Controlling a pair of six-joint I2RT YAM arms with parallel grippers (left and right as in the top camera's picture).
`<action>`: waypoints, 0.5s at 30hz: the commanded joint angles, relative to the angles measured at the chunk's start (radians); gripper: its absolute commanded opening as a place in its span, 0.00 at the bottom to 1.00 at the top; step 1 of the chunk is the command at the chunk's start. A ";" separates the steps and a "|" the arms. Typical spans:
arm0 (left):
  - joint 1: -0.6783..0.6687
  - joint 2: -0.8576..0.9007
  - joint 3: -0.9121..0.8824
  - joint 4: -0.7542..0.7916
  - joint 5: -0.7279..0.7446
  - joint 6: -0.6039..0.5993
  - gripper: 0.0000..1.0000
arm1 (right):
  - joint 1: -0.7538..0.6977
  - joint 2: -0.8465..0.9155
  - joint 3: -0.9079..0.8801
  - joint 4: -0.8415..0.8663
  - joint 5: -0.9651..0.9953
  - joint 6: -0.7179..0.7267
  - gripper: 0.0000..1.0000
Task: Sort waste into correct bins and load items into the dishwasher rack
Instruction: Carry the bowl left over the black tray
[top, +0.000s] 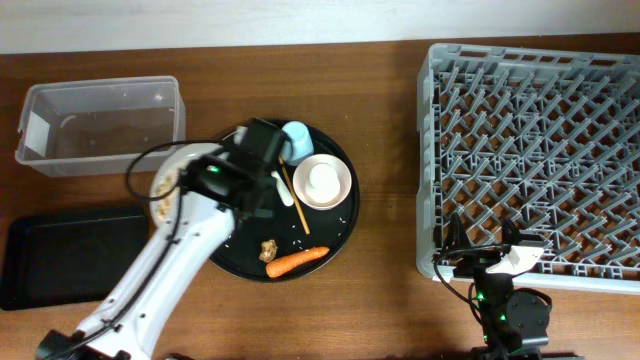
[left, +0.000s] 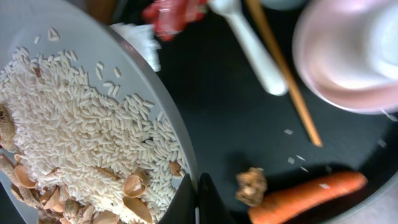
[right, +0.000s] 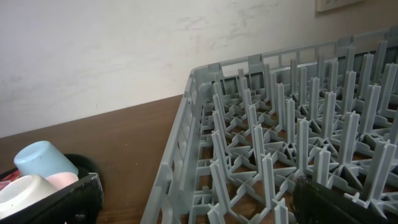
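Note:
The round white plate (left: 134, 81) carries white rice (left: 81, 137) and brown nut shells (left: 134, 185). My left gripper (left: 196, 188) is shut on the plate's right rim; from overhead the left gripper (top: 207, 183) and plate (top: 168, 185) are at the left edge of the round black tray (top: 340, 235). On that tray lie a carrot (left: 305, 196), a nut scrap (left: 250, 186), a red wrapper (left: 171, 15), a tissue (left: 140, 40), a white fork (left: 249, 43), chopsticks (left: 286, 81) and the white-pink bowl (left: 348, 56) holding a white cup (top: 322, 180); a blue cup (top: 297, 140) stands beside it. My right gripper (right: 199, 208) hangs open and empty at the grey rack's (top: 535, 150) near-left corner.
A clear plastic box (top: 100, 125) stands at the back left. A shallow black tray (top: 70, 260) lies at the front left, beside my left arm. Bare wooden table runs between the round tray and the rack.

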 joint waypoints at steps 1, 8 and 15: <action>0.111 -0.039 0.024 -0.003 0.003 -0.032 0.01 | -0.004 -0.008 -0.005 -0.008 -0.002 -0.010 0.99; 0.412 -0.039 0.024 0.010 0.172 -0.031 0.00 | -0.004 -0.008 -0.005 -0.008 -0.002 -0.010 0.99; 0.690 -0.039 0.024 0.056 0.357 -0.027 0.01 | -0.004 -0.008 -0.005 -0.008 -0.002 -0.010 0.99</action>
